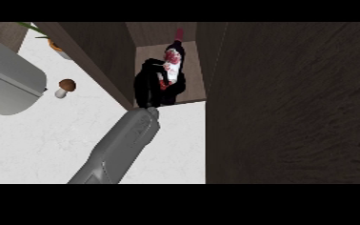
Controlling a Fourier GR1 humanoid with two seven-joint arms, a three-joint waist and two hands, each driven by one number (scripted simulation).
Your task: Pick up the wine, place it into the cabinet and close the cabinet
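One forearm shows: a thick, rounded casing in smooth mid-grey, lighter along one side, with faint seams near its lower end and a blunt, rounded wrist. The hand beyond it is plain black, with bulky fingers.

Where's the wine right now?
In the head view, the wine is inside the open cabinet, top centre, held by the left hand, right of the mushroom.

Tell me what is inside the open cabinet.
Inside the cabinet is the wine bottle, red cap and label showing, with the left hand curled round its lower body. The hand covers the bottle's base, so whether it rests on the cabinet floor cannot be seen.
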